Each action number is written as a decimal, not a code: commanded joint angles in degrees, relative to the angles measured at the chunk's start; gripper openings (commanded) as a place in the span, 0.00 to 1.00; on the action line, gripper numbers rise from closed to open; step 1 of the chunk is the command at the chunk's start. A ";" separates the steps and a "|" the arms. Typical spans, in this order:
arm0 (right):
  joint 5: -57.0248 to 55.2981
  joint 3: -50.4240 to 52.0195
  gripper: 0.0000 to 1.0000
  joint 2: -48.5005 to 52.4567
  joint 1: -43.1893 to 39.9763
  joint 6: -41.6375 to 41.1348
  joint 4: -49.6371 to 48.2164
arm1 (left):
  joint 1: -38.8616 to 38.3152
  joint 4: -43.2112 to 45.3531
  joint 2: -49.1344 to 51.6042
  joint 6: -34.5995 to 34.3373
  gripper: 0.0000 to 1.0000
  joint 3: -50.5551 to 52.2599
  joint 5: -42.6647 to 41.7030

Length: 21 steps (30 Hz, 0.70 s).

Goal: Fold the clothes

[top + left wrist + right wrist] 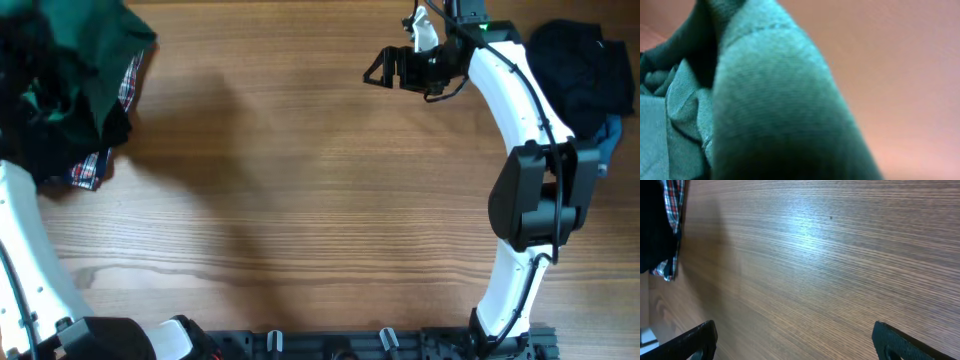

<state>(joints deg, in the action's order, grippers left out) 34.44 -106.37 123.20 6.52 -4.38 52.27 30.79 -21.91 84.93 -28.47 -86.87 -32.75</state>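
The clothes, a dark-green garment (85, 40), hang bunched and raised over the pile at the table's far left corner. In the left wrist view the green fabric (770, 100) fills the left and middle of the frame right up to the lens and covers the jaws. My left gripper is hidden under it in the overhead view; it is shut, with the cloth draped from it. My right gripper (378, 68) hovers open over bare wood at the far middle of the table, well apart from the garment. Its fingertips (695, 340) stand wide with nothing between them.
A black garment (60, 140) and a red-blue plaid cloth (88, 172) lie beneath the green one; the plaid (672, 200) also shows at the right wrist view's left edge. Another dark cloth heap (580, 65) with something blue (610, 140) sits at the far right.
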 commanded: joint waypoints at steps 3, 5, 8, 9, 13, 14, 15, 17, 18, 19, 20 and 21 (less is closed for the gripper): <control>-0.26 0.37 1.00 -0.79 1.88 1.18 -0.20 | 3.10 0.55 -1.57 5.81 0.04 -1.49 0.33; -0.31 0.37 0.99 -0.79 2.40 1.20 -0.20 | 3.93 2.29 -1.46 5.84 0.04 -1.49 1.07; -0.31 0.37 1.00 -0.79 3.04 1.18 -0.68 | 4.24 6.40 -1.01 8.28 0.04 -1.49 1.60; -0.28 0.37 1.00 -0.79 3.08 1.18 -0.74 | 4.22 7.74 -0.81 8.74 0.04 -1.49 1.64; -0.31 0.37 0.99 -0.79 3.23 1.18 -0.35 | 4.24 11.04 1.42 11.41 0.04 -1.49 5.90; -0.28 0.37 0.99 -0.79 3.23 1.18 -0.35 | 4.22 11.02 2.14 12.31 0.04 -1.49 5.95; -0.28 0.37 1.00 -0.79 3.23 1.16 -0.37 | 4.24 10.56 2.86 13.09 0.04 -1.49 6.08; -0.28 0.37 1.00 -0.79 3.28 1.14 -0.50 | 4.24 8.79 5.35 13.68 0.04 -1.49 7.91; -0.28 0.37 1.00 -0.79 3.28 0.96 -0.52 | 4.24 8.48 6.62 14.86 0.04 -1.49 8.41; -0.28 0.37 1.00 -0.79 3.28 0.79 -0.50 | 4.24 8.26 7.82 15.32 0.04 -1.49 9.27; -0.31 0.37 0.99 -0.79 3.28 0.79 -0.48 | 4.26 8.17 9.05 16.28 0.04 -1.49 9.53; -0.31 0.37 1.00 -0.79 3.28 0.79 -0.42 | 4.39 8.17 10.34 16.33 0.04 -1.49 9.51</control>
<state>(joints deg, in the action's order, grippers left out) 34.46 -106.37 123.20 9.45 -4.40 51.83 34.63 -14.04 91.88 -15.94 -87.02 -25.41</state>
